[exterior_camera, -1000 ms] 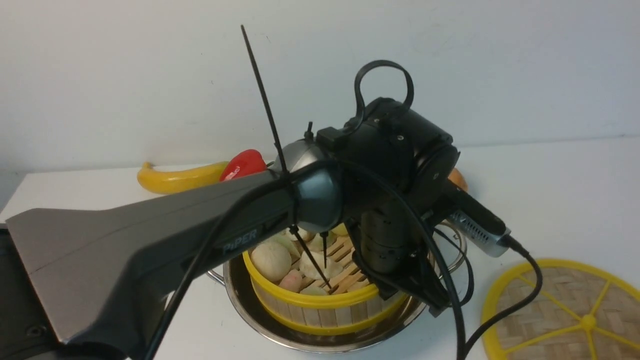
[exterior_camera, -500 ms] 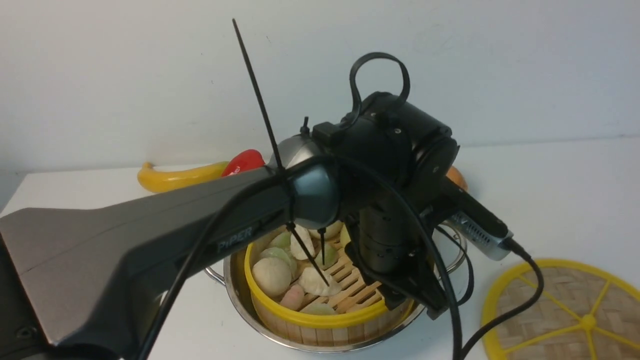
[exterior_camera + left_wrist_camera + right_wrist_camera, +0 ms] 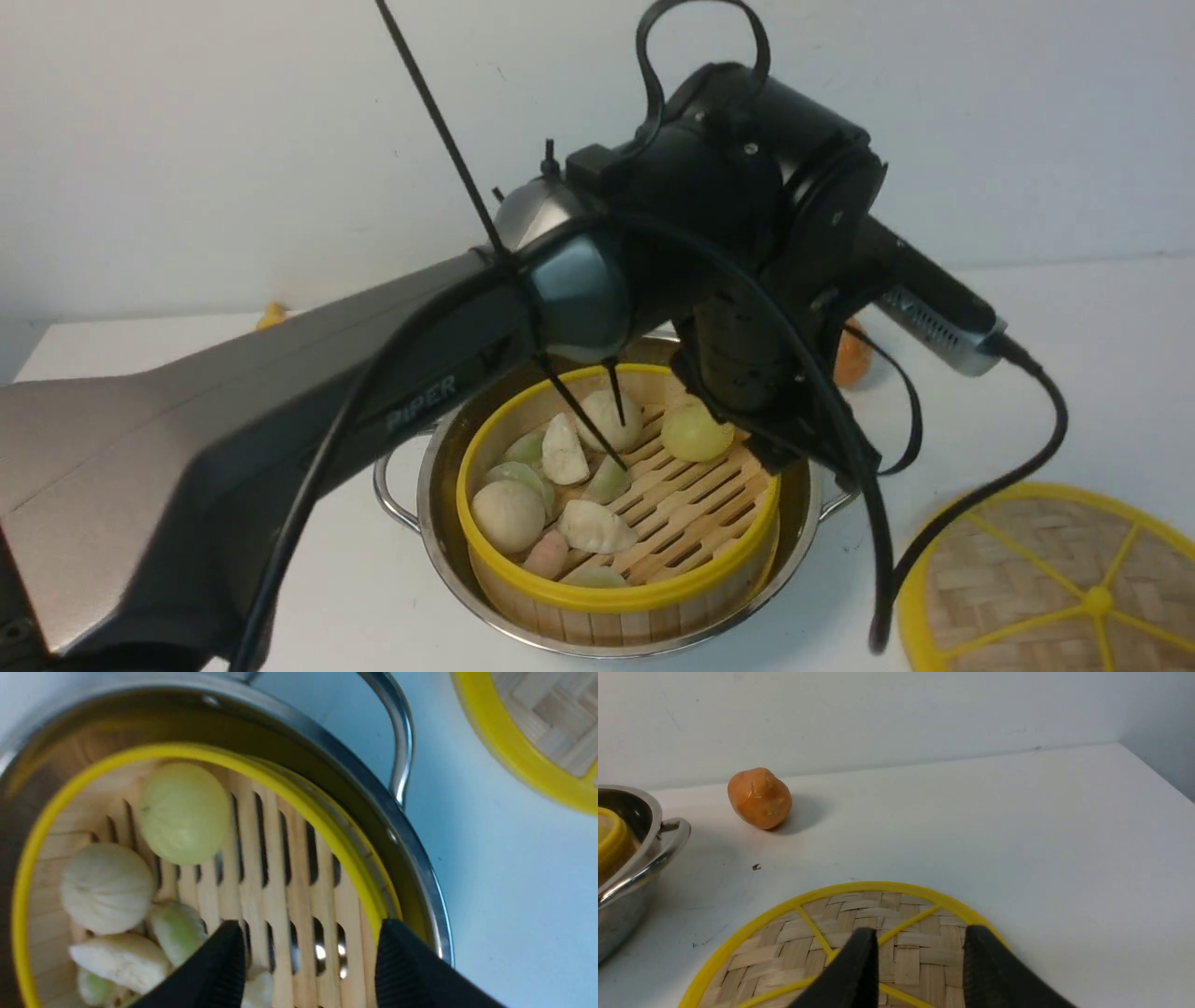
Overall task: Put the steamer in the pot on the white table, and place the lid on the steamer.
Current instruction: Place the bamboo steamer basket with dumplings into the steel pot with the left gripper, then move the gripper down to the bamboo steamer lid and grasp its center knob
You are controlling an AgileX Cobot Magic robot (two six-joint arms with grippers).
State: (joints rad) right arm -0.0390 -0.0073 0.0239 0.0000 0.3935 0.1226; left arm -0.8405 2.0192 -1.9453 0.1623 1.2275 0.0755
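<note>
1. Front view: the white table [image 3: 1074,355] runs back to a straight edge under a pale wall.
2. The left arm [image 3: 280,411] reaches in from the left, with its wrist above the pot.
3. The pot [image 3: 431,532] stands on the table at front centre and has a looped handle on each side.
4. The lid [image 3: 1036,579] lies flat on the table to the right of the pot, apart from it.
5. The steamer [image 3: 616,597] sits inside the pot, uncovered. Buns [image 3: 509,513] crowd the left of its slatted floor.
6. The left gripper [image 3: 310,952] is spread wide and empty above the steamer, one finger over the slats and the other over the yellow rim.
7. The right gripper [image 3: 920,947] has its fingers parted with nothing between them, over the lid's woven face. They do not touch it.
8. An orange lump [image 3: 760,797] rests near the wall, beyond the pot's right handle.
</note>
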